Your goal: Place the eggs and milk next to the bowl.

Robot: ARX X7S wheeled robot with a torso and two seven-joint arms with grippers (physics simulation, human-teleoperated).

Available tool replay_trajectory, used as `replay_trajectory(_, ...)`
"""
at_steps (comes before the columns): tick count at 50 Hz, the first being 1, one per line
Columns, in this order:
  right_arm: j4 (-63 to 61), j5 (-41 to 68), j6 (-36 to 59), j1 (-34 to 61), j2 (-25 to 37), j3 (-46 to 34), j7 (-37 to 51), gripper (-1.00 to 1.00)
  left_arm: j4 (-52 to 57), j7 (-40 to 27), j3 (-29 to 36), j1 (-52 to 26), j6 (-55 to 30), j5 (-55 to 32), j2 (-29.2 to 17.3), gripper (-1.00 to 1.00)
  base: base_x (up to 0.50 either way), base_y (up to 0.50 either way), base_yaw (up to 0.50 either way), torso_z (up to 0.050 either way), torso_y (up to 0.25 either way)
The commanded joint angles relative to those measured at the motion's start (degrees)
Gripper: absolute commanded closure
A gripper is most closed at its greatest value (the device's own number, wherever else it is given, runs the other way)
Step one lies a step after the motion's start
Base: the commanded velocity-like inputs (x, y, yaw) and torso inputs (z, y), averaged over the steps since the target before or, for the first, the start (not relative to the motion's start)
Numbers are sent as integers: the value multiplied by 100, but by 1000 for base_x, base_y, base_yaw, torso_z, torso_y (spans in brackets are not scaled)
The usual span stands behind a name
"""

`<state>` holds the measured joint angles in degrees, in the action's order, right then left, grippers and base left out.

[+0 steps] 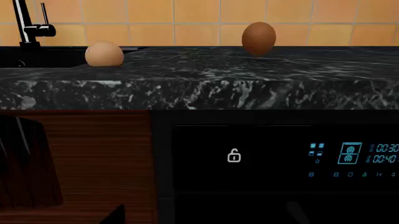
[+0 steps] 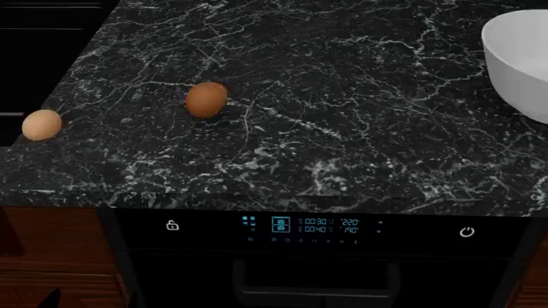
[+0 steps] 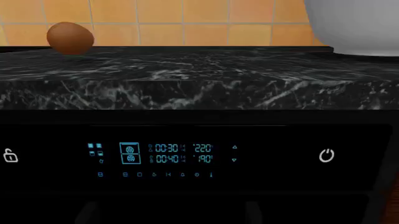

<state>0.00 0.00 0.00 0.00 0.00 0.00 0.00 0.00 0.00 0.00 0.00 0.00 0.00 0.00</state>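
- Left wrist view: two eggs rest on the black marble worktop (image 1: 249, 70). The tan egg (image 1: 104, 54) sits at the worktop's left end beside the sink; the brown egg (image 1: 259, 38) sits farther along, toward the back edge. The claw's fingertips are visible at the bottom edge, wide apart: it is open.
- Head view: the tan egg (image 2: 41, 124) lies at the left edge, the brown egg (image 2: 205, 99) nearby, and one bowl (image 2: 522, 61) at the right edge, well apart from both. No milk is visible. Nothing is placed yet; all items remain.
- Right wrist view: one brown egg (image 3: 70, 38) and one bowl (image 3: 355, 25) appear. The claw's fingertips are faintly visible here too, wide apart.
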Motion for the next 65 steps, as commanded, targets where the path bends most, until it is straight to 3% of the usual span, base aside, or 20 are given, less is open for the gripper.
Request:
replay_trajectory(1, -60, 39, 39, -20, 40, -53, 53, -100, 78, -53, 53, 21, -58, -52, -52, -100, 0, 0, 0, 0, 0)
replay_trajectory(12, 103, 180, -69, 34, 229, -355, 383, -100, 44, -166, 343, 43, 122, -342, -264, -100, 0, 0, 0, 0, 0)
replay_trajectory(41, -279, 280, 200, 101, 483, -680, 761, -100, 539, -222, 752, 120, 15, -605, -574, -100, 0, 0, 0, 50, 0)
replay_trajectory(42, -1138, 144, 866, 222, 625, -695, 785, -100, 1398, -340, 610, 13, -780, -717, -726, -100, 0, 0, 0, 0, 0)
replay_trajectory(44, -1556, 117, 1158, 333, 677, -704, 795, -100, 1993, -359, 587, -124, -1191, -746, -829, -100, 0, 0, 0, 0, 0)
replay_trajectory(65, -2304, 224, 2490, 1431, 1055, -523, 705, -100, 2981, -194, 312, -1232, -2944, -1226, -1497, -100, 0, 0, 0, 0, 0)
